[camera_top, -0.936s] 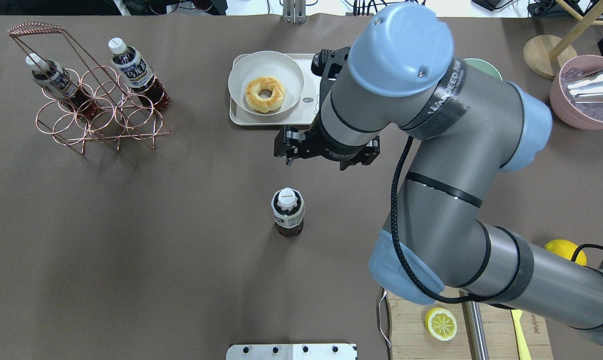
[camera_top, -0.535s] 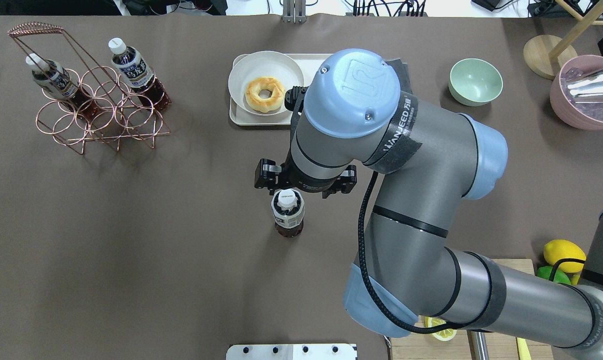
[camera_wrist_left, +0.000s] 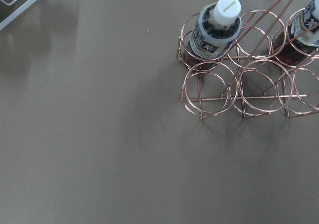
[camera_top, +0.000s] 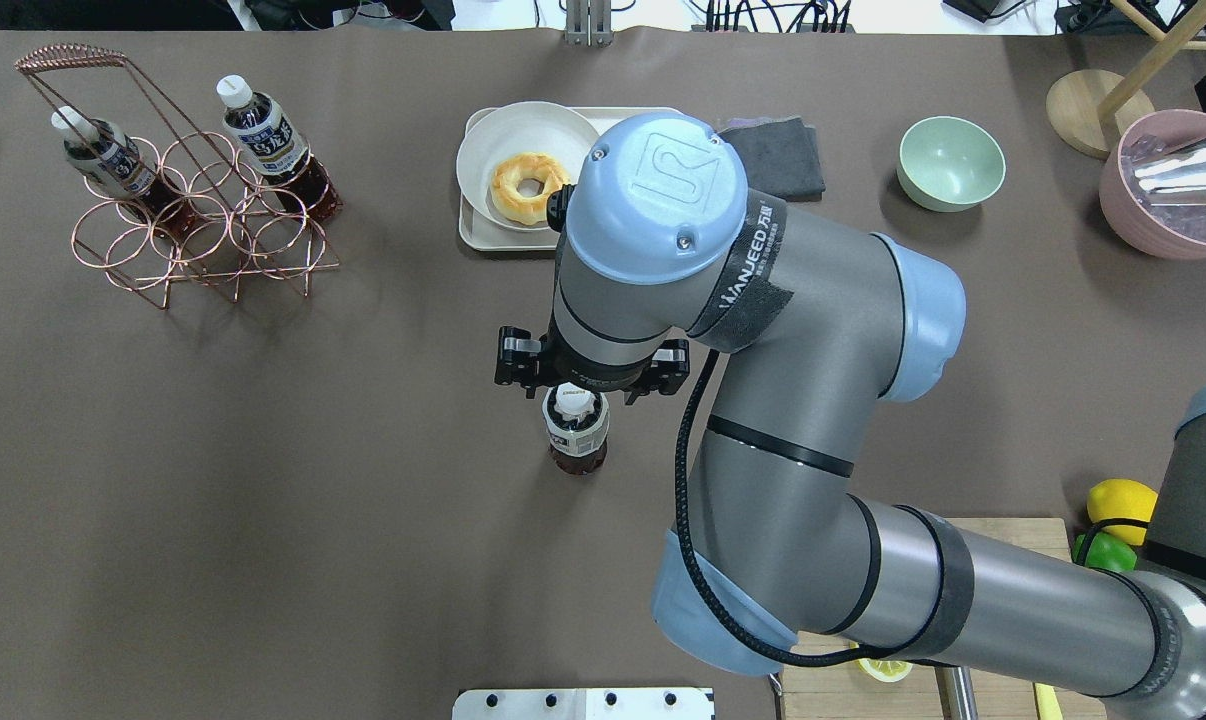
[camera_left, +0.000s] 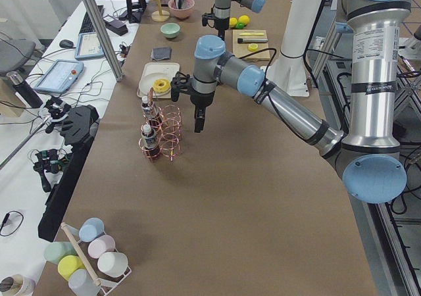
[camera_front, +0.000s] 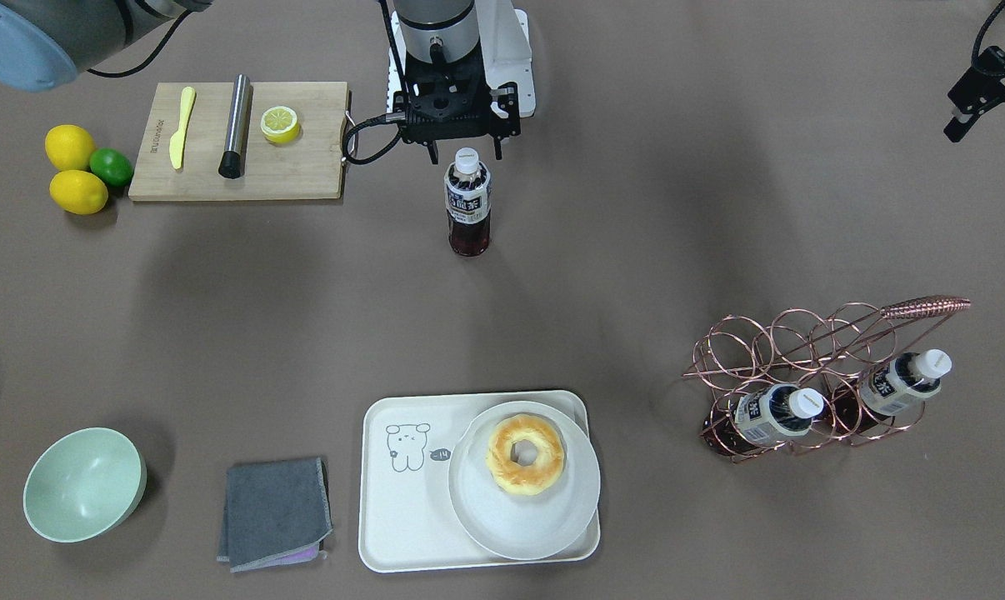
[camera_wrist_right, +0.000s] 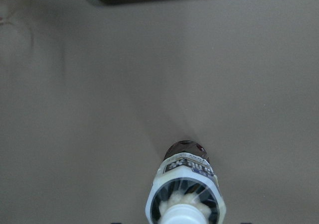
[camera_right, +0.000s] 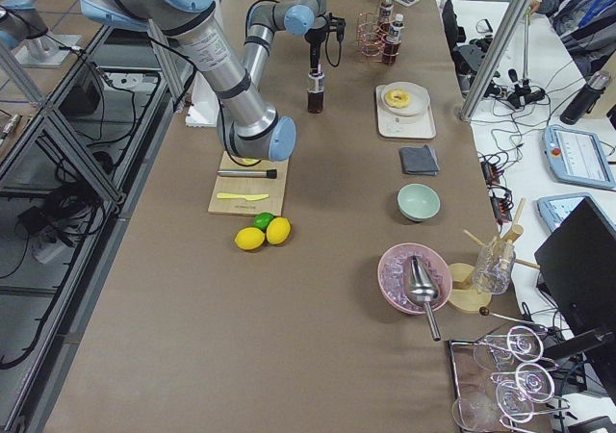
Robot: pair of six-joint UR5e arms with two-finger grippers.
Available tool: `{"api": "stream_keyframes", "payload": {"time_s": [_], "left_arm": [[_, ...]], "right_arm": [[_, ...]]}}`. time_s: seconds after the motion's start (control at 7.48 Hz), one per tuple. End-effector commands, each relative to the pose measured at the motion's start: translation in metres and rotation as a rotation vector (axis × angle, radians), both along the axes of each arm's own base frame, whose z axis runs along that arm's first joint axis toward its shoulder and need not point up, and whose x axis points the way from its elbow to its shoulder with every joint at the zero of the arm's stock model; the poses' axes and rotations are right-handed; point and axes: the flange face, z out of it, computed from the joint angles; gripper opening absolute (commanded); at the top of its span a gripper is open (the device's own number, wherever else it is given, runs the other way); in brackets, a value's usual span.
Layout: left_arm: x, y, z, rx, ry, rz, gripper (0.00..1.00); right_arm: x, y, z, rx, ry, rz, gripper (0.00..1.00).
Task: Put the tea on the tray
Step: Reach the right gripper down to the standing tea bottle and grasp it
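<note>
The step in hand is the reach for the tea point(camera_top: 576, 432). It stands upright at table centre, well apart from the tray point(camera_front: 402, 517) at its 12 o'clock in the overhead view. The right gripper point(camera_front: 464, 152) hangs over the white cap, jaws apart and holding nothing. Next it likely needs to descend, close on the neck, lift, and carry to the tray's bare bear side beside the plate point(camera_front: 552, 533). The left gripper point(camera_front: 991, 125) hangs aside, jaws seemingly apart.
</note>
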Motion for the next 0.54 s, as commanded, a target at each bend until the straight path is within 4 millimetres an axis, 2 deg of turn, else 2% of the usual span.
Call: {"api": "stream_keyframes", "payload": {"time_s": [0.0,0.13,0.4], "left_arm": [[-0.0025,0.009,0.0065,0.001,0.002,-0.004,0.97],[-0.0028,0.0101,0.0083,-0.004,0.001,-0.005,0.97],[-0.003,0.0111,0.0088,-0.006,0.001,-0.005,0.97]], "right_arm": [[-0.0094,0.0073,0.0024,0.012,0.014,0.0,0.72],[-0.0107,0.0092,0.0006,0.015,0.013,0.002,0.54],[-0.0101,0.008,0.0007,0.018,0.014,0.006,0.03]]}}
